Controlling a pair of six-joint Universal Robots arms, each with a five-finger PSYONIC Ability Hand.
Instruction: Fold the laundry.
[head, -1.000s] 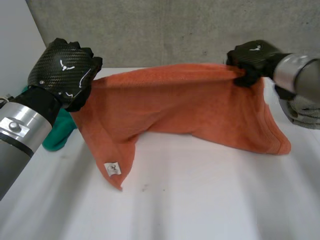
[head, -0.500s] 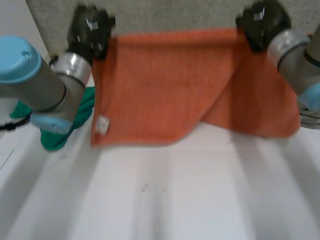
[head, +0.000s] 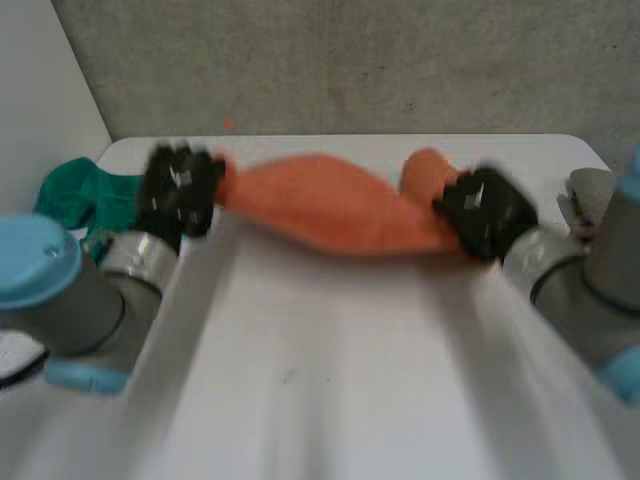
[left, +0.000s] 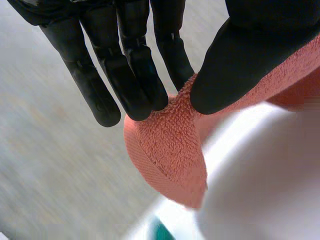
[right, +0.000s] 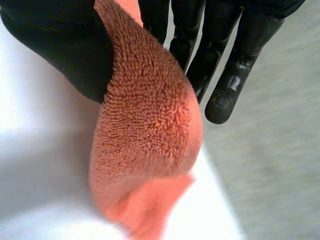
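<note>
A wide white table (head: 330, 380) runs away toward a grey concrete wall. Low over its far half, a rust-orange terry towel (head: 330, 210) stretches crosswise as a narrow, bunched band, with a small hump rising near its right end.

Half a second ago the same towel hung high in front of the wall as an open sheet, held by its top corners. A second ago it drooped lower and nearer. The arms have now swung it down and away, so the hanging cloth has collapsed onto or just above the table.

The robot's black left hand (head: 178, 190) grips the towel's left end. Its wrist camera shows a hemmed corner pinched between the thumb (left: 240, 60) and the fingertips (left: 135, 85).

The black right hand (head: 485, 210) grips the towel's right end in the same way, with the pile squeezed between its thumb (right: 60, 45) and fingers (right: 200, 55).

A crumpled green cloth (head: 85, 195) lies beyond the towel's left end, and a grey bundle (head: 590, 190) lies beyond its right end.

This looks like the laying-out stroke. No fold is made yet, and the cloth is bunched rather than flat, so it probably still needs spreading
</note>
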